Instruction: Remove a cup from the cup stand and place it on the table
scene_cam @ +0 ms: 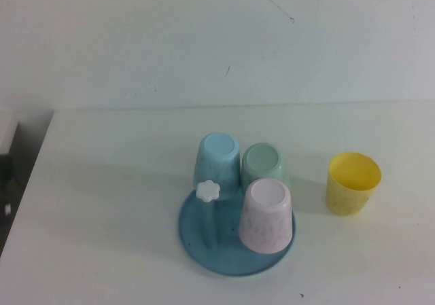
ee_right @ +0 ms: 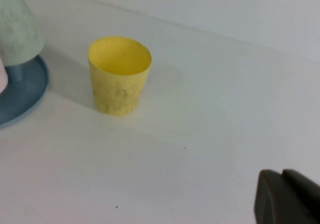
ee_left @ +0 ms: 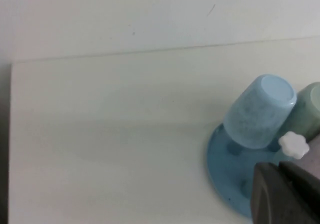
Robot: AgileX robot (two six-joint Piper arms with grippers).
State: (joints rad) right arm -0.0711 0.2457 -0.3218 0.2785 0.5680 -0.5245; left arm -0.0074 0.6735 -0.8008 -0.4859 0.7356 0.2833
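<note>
We see only a dark corner of the left tool (ee_left: pixel 285 194) at lower right, its fingers cut off; likewise the right tool (ee_right: pixel 287 196). The mint-green cup (ee_left: pixel 307 109) is cropped at right.
</note>
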